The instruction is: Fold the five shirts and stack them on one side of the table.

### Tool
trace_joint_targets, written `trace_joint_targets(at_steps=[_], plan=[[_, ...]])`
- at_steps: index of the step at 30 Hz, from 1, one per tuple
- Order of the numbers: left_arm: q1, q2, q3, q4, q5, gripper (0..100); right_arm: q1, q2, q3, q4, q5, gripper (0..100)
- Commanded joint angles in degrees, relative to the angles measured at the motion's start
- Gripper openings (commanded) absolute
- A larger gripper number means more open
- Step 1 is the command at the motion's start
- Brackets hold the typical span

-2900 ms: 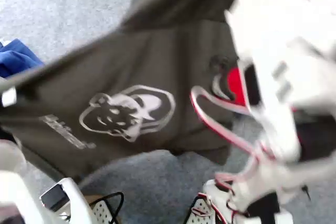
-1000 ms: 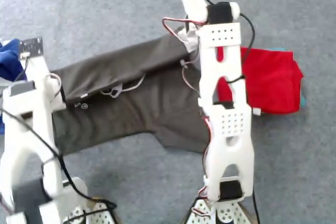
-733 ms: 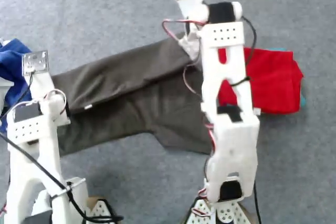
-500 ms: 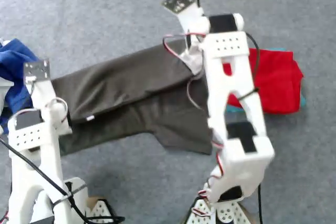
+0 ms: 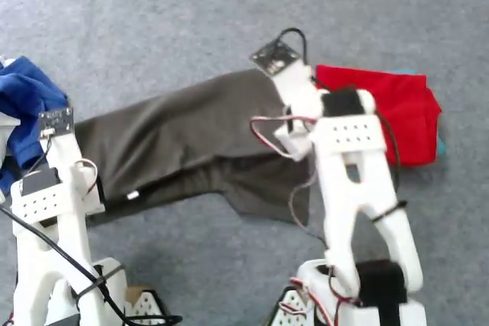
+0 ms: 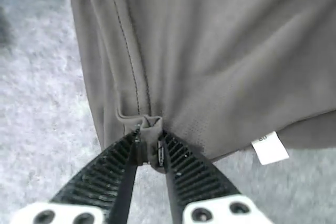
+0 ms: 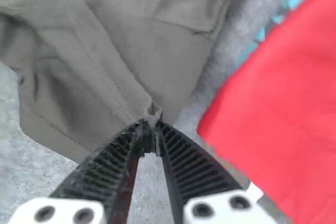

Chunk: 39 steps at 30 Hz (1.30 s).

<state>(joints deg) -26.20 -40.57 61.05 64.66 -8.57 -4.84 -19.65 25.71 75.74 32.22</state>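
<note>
A grey shirt (image 5: 191,131) lies folded lengthwise across the middle of the table. My left gripper (image 6: 149,148) is shut on the grey shirt (image 6: 210,56) at its hem near the left end. My right gripper (image 7: 152,127) is shut on an edge of the grey shirt (image 7: 105,51) at its right end, beside a folded red shirt (image 7: 283,108). From above, the left arm (image 5: 50,188) stands over the shirt's left end and the right arm (image 5: 348,158) over its right end. The red shirt (image 5: 401,112) lies at the right. A blue shirt (image 5: 27,104) is bunched at the left edge.
A teal cloth edge (image 5: 439,146) peeks from under the red shirt. The table (image 5: 153,28) is covered in grey felt, bare along the far side and the near middle. Cables (image 5: 286,139) hang from the right arm. A white label (image 6: 270,148) sticks out of the grey shirt.
The grey shirt, held up and spread 2.9 s ago, now lies folded on the table. Over the last second both arms drew back toward the near edge, pulling the fold along.
</note>
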Motion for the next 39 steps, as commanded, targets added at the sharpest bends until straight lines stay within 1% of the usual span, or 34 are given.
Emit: trace_joint_targets(at_steps=[1,5,9,14,16,22,24,26,28,30,32,35,37,39], plan=[[-0.66,-2.02,-0.22,1.41,-2.11,3,3.34,-5.32,1.54,-0.35,1.05,1.5],[-4.35,-6.07,-0.04,1.76,-4.57,3,3.78,-8.40,5.76,0.79,4.40,1.5],[-6.20,-9.76,1.19,1.58,-6.51,3,3.69,-11.30,10.33,-0.53,4.48,1.5],[-3.65,-10.81,5.76,1.05,-6.24,3,3.96,-12.26,13.32,-2.02,4.48,1.5],[-3.65,-11.08,6.37,-0.53,-6.33,3,3.87,-12.44,14.55,-2.11,4.48,1.5],[-3.47,-10.55,7.60,-1.05,-6.42,3,3.69,-12.44,17.71,-3.87,5.27,1.5],[-3.65,-10.55,7.25,-0.97,-6.42,6,3.69,-12.44,17.54,-3.78,5.27,2.1],[-3.74,-10.55,7.25,-0.70,-6.15,14,3.69,-12.53,17.10,-3.69,5.63,6.7],[-3.91,-10.81,7.16,-0.53,-6.07,21,3.69,-12.53,15.96,-2.29,5.71,14.0],[-5.67,-11.08,6.73,-0.44,-6.33,21,3.69,-12.53,13.85,-0.18,5.71,19.8],[-9.27,-11.08,4.26,0.79,-6.42,22,3.78,-12.53,10.68,1.76,6.24,21.9],[-15.96,-11.08,-3.65,5.19,-7.56,21,3.60,-12.18,5.49,3.96,6.68,20.8],[-17.80,-10.64,-9.71,6.95,-6.51,16,1.41,-11.74,2.51,3.25,4.22,13.1],[-16.48,-10.46,-13.58,5.45,-2.46,6,-3.08,-9.45,0.66,1.32,0.97,2.1]])
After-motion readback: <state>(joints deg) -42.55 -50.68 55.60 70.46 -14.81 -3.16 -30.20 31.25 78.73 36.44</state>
